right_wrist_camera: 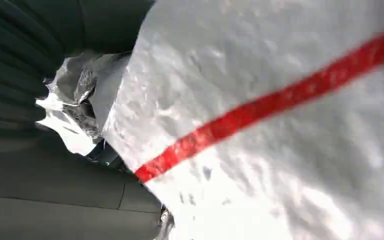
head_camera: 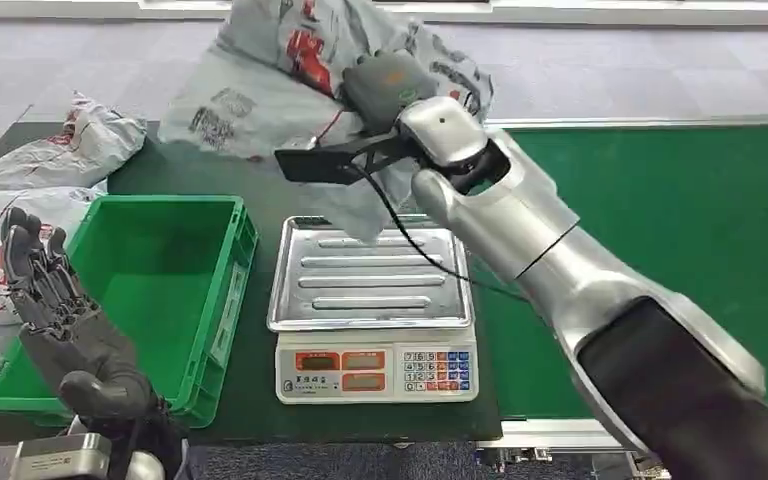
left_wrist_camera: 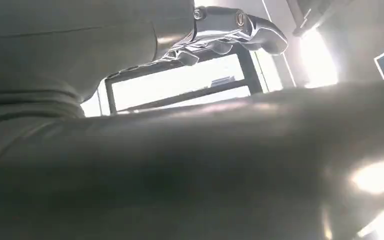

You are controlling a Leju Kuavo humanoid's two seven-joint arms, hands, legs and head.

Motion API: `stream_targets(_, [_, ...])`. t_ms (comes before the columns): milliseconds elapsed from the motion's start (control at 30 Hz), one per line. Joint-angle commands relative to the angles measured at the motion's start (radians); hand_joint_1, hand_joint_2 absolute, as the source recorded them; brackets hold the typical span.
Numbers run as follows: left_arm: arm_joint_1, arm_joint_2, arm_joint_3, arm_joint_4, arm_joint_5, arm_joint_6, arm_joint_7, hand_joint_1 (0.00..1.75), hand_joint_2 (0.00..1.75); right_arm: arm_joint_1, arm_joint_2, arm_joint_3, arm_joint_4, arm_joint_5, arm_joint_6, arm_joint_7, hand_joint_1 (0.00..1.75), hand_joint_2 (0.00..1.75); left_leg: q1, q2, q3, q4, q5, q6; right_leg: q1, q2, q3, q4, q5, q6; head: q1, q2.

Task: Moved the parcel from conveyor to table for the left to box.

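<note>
The right robot hand (head_camera: 392, 85) is gripping a grey parcel (head_camera: 290, 70) with red print, and it is holding the soft bag up in the air. The parcel is hanging above the far end of a silver scale (head_camera: 370, 300), and its lowest corner is drooping down near the scale's metal tray. In the right wrist view the parcel (right_wrist_camera: 280, 125) is very close, grey and crinkly with a red stripe across it. The scale is sitting on the dark desk (head_camera: 260, 400), with the green conveyor (head_camera: 680, 210) just beside it on the right. A green box (head_camera: 150, 290) is sitting on the desk just left of the scale. The left robot hand (head_camera: 60, 310) is hanging open over the near left corner of the box, with its dark fingers spread and pointing up, holding nothing. More grey bags (head_camera: 60, 150) are lying on the desk to the left of the box.
</note>
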Motion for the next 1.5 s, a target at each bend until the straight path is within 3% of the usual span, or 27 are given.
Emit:
stream_targets(33, [-0.052, 0.018, 0.024, 0.055, 0.007, -0.050, 0.017, 0.00, 0.00, -0.407, -0.052, 0.110, 0.252, -0.103, 0.251, 0.048, 1.75, 1.75, -0.001, -0.002, -0.006, 0.004, 0.001, 0.000, -0.001, -0.003, -0.006, 0.005, -0.001, -0.001, 0.000, 0.000])
stream_targets(133, [-0.056, 0.018, 0.025, 0.059, 0.005, -0.055, 0.021, 0.00, 0.00, -0.454, -0.039, 0.116, 0.310, -0.135, 0.297, 0.046, 1.75, 1.75, -0.002, -0.002, -0.008, 0.004, 0.002, 0.001, -0.001, -0.003, -0.008, 0.005, 0.000, 0.000, 0.000, 0.000])
stream_targets(367, [-0.041, 0.029, 0.032, 0.045, 0.003, -0.057, 0.019, 0.00, 0.00, -0.404, -0.008, 0.022, 0.409, -0.361, 0.447, 0.043, 1.75, 1.75, 0.000, -0.001, -0.004, -0.001, 0.003, 0.000, 0.000, -0.002, -0.004, -0.001, 0.002, -0.001, 0.000, 0.000])
stream_targets(467, [-0.042, 0.030, 0.033, 0.046, 0.002, -0.057, 0.020, 0.00, 0.00, -0.395, -0.010, 0.024, 0.409, -0.374, 0.450, 0.040, 1.75, 1.75, 0.000, -0.002, -0.005, 0.000, 0.004, -0.001, 0.000, -0.002, -0.004, 0.000, 0.002, -0.001, 0.000, 0.000])
stream_targets(533, [-0.045, 0.033, 0.036, 0.051, -0.007, -0.061, 0.030, 0.00, 0.00, -0.360, -0.008, 0.017, 0.405, -0.465, 0.504, 0.024, 1.75, 1.75, 0.000, -0.002, -0.004, -0.001, 0.004, -0.001, 0.001, -0.003, -0.003, -0.001, 0.003, -0.001, 0.000, 0.000])
stream_targets(567, [-0.034, 0.037, 0.050, 0.053, 0.007, -0.060, 0.024, 0.00, 0.00, -0.267, -0.014, 0.059, 0.323, -0.638, 0.571, 0.002, 1.75, 1.75, 0.000, 0.000, -0.003, -0.003, 0.005, 0.000, 0.001, -0.001, -0.002, -0.003, 0.004, -0.001, 0.000, 0.000])
stream_targets(900, [-0.029, 0.036, 0.055, 0.055, 0.017, -0.061, 0.012, 0.00, 0.00, -0.246, -0.048, 0.149, 0.248, -0.765, 0.547, 0.050, 1.75, 1.75, 0.000, -0.001, -0.004, -0.001, 0.004, 0.000, 0.001, -0.001, -0.004, -0.001, 0.004, -0.001, 0.000, 0.000])
stream_targets(967, [-0.030, 0.045, 0.054, 0.063, 0.031, -0.062, 0.013, 0.00, 0.00, -0.205, -0.078, 0.191, 0.194, -0.869, 0.576, 0.026, 1.75, 1.75, 0.000, -0.001, -0.004, -0.001, 0.004, 0.000, 0.001, -0.001, -0.004, -0.001, 0.004, -0.001, 0.000, 0.000])
stream_targets(1067, [-0.062, 0.049, 0.050, 0.106, 0.051, -0.075, 0.008, 0.00, 0.00, -0.081, -0.122, 0.273, 0.093, -1.021, 0.501, -0.010, 1.75, 1.75, 0.001, -0.002, -0.002, -0.003, 0.006, 0.000, 0.001, -0.002, -0.001, -0.004, 0.005, -0.001, -0.001, 0.000])
stream_targets(1200, [-0.109, 0.052, 0.025, 0.142, 0.062, -0.079, 0.019, 0.00, 0.00, 0.033, -0.079, 0.368, 0.203, -1.135, 0.447, -0.071, 1.75, 1.75, 0.001, -0.003, 0.000, -0.006, 0.007, -0.001, 0.001, -0.003, 0.001, -0.006, 0.006, -0.001, 0.000, 0.000])
stream_targets(1300, [-0.104, 0.057, 0.012, 0.153, 0.069, -0.073, 0.027, 0.00, 0.00, 0.085, -0.045, 0.451, 0.316, -1.121, 0.378, -0.144, 1.75, 1.75, 0.001, -0.002, 0.000, -0.003, 0.005, -0.001, 0.002, -0.002, 0.001, -0.005, 0.005, -0.001, 0.000, 0.000])
stream_targets(1500, [-0.108, 0.063, -0.004, 0.156, 0.064, -0.067, 0.038, 0.00, 0.00, 0.164, -0.018, 0.503, 0.437, -1.117, 0.414, -0.129, 1.75, 1.75, 0.000, -0.004, 0.000, -0.005, 0.006, -0.001, 0.002, -0.004, 0.002, -0.006, 0.005, -0.001, 0.000, 0.000])
